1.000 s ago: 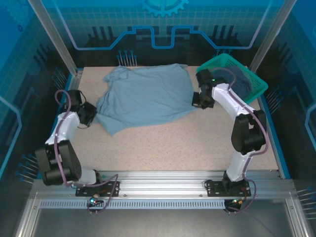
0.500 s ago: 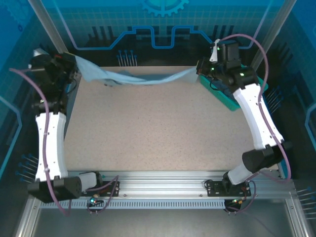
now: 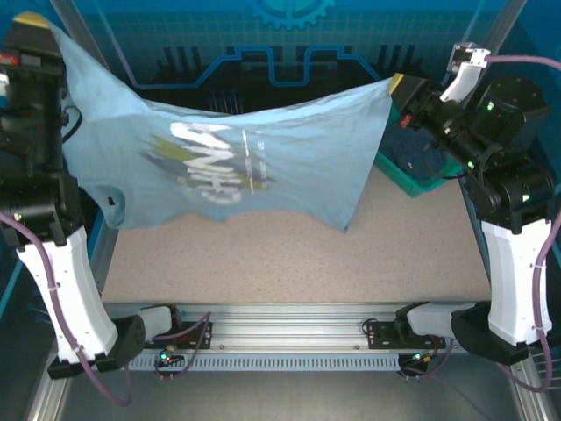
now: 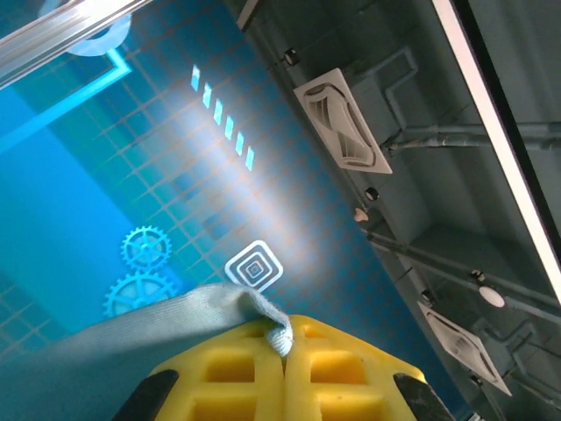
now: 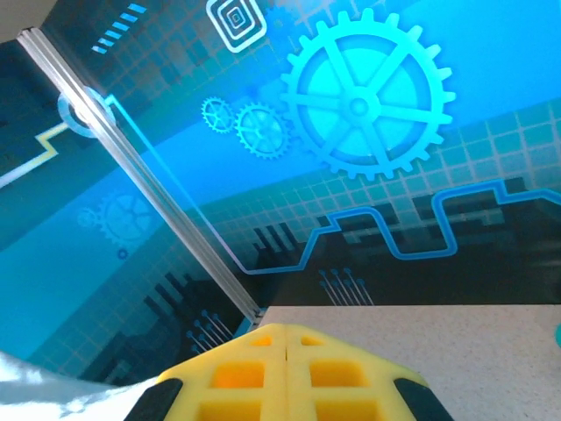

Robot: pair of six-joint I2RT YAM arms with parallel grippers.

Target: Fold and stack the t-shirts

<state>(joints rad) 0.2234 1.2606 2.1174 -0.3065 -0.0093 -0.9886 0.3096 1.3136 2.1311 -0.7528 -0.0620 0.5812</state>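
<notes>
The pale blue-grey t-shirt [image 3: 237, 162] hangs spread in the air above the table, its white lettering facing the top camera. My left gripper [image 3: 33, 24] is raised high at the far left and is shut on one corner of it. The left wrist view shows its yellow fingers [image 4: 287, 331] pinching a fold of the cloth [image 4: 131, 346]. My right gripper [image 3: 397, 86] is shut on the opposite corner at the upper right. In the right wrist view its jaws [image 5: 287, 333] are pressed together, with cloth [image 5: 44, 390] at the lower left. The darker slate t-shirt [image 3: 414, 145] lies in the basket.
The teal-green mesh basket [image 3: 419, 186] stands at the table's right side, below my right arm. The speckled table top [image 3: 280, 259] lies beneath the hanging shirt. Blue enclosure walls and metal posts [image 5: 140, 167] ring the table.
Both arms have lifted the pale t-shirt off the table and drawn it out wide. It lay flat a second ago and now hangs high between the two grippers.
</notes>
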